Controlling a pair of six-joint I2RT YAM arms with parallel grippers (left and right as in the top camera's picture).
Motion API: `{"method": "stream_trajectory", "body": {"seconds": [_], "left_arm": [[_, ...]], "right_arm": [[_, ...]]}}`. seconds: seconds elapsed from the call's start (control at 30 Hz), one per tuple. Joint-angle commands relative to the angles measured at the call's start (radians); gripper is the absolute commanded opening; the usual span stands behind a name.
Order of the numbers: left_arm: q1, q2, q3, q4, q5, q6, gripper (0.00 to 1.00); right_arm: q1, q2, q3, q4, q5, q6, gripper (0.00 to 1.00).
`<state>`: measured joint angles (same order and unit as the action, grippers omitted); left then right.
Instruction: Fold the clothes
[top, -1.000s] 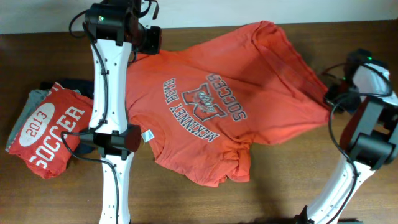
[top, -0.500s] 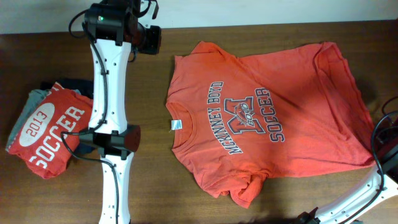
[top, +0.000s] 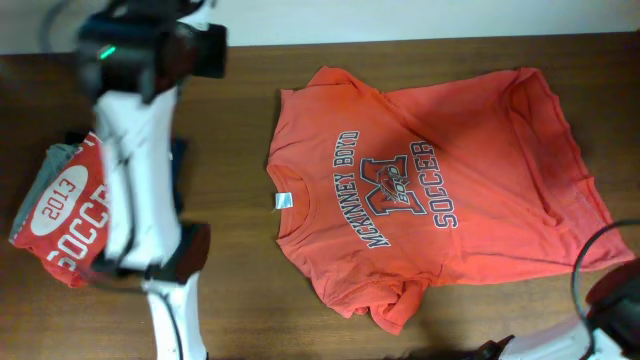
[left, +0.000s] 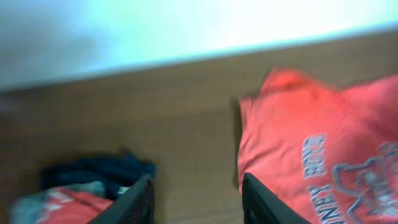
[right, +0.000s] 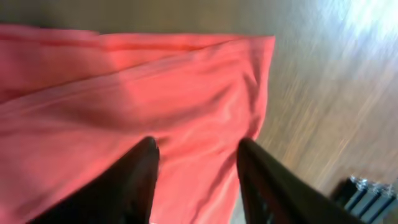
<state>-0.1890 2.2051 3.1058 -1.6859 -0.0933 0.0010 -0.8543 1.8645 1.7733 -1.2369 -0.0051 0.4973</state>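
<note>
Overhead, the T-shirt (top: 440, 120) is lying spread print-up on the desk (top: 250, 280) for folding; your left claw (left: 198, 186) and right claw (right: 198, 152) are hanging open, empty.

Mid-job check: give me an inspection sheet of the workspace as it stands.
Surface: wooden table, bare between shirt and pile.
Job's things: orange-red T-shirt spread print-up, not yet folded; one sleeve bunched.
Clutter: folded red shirt by the left arm, dark garment next to it.
Grippers: left gripper open over bare wood; right gripper open above the T-shirt's edge, holding nothing.
Cables: black cable looping by the right arm.
Surroundings: pale wall beyond the table's far edge.
</note>
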Motion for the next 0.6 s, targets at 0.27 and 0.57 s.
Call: {"method": "stream_trajectory", "body": {"seconds": [0.27,0.57], "left_arm": [[0.002,-0.410,-0.390,-0.002,-0.024,-0.136,0.46],[0.002,-0.450,-0.911,0.017,-0.023,-0.172,0.46]], "right_arm": [[0.233,-0.062,0.016,0.241,-0.557,-0.536,0.66],[0.438,0.174,0.017,0.533,-0.264,-0.573,0.82]]}}
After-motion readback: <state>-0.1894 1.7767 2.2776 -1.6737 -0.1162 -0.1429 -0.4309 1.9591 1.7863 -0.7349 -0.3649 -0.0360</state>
